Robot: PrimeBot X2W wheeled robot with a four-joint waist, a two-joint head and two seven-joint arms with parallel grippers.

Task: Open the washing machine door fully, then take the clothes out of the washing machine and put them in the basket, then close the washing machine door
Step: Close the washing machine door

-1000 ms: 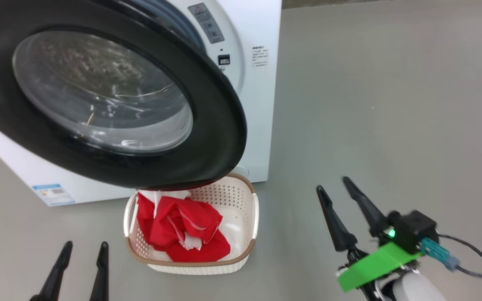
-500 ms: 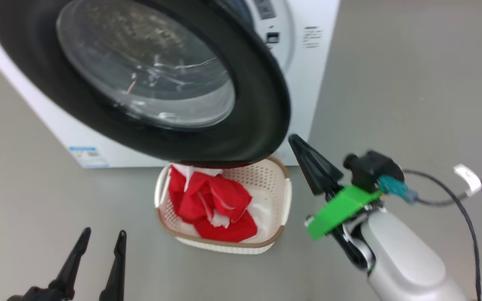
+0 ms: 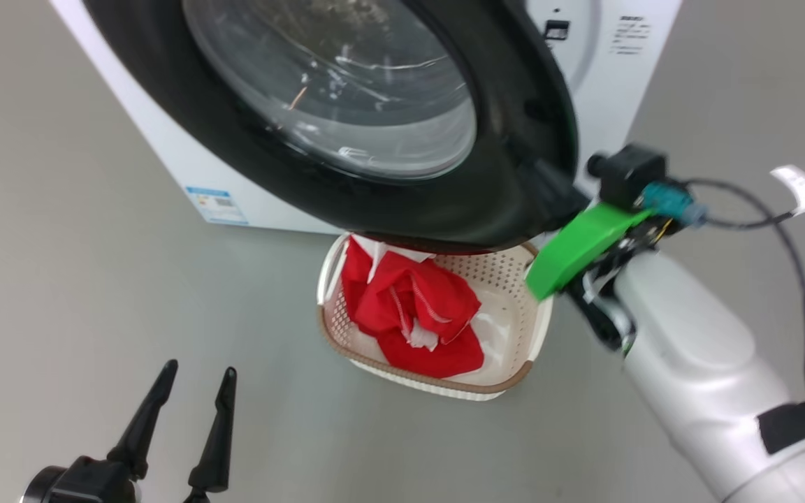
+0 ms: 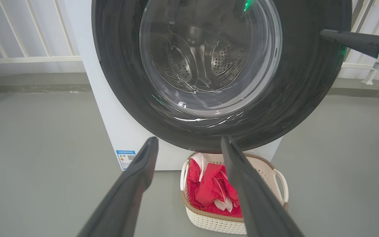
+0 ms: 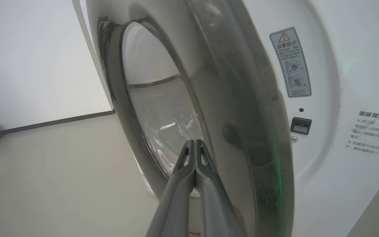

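Head view: the door (image 3: 507, 209) hangs part-open above the basket (image 3: 437, 384), which holds the clothes (image 3: 416, 314) just before the machine (image 3: 179, 168). The right gripper (image 3: 550, 190), fingers pressed together and empty, sits at the door's free right edge. The left gripper (image 3: 200, 372) is spread wide, empty, well apart at lower left.

Left wrist view: the drum (image 4: 189, 65) looks empty through the glass.

Right wrist view: the closed fingers lie along the door's outer face near its rim, with the latch slot (image 5: 300, 125) off to their right. Closing likely means pushing that way, and the right arm is nearer.
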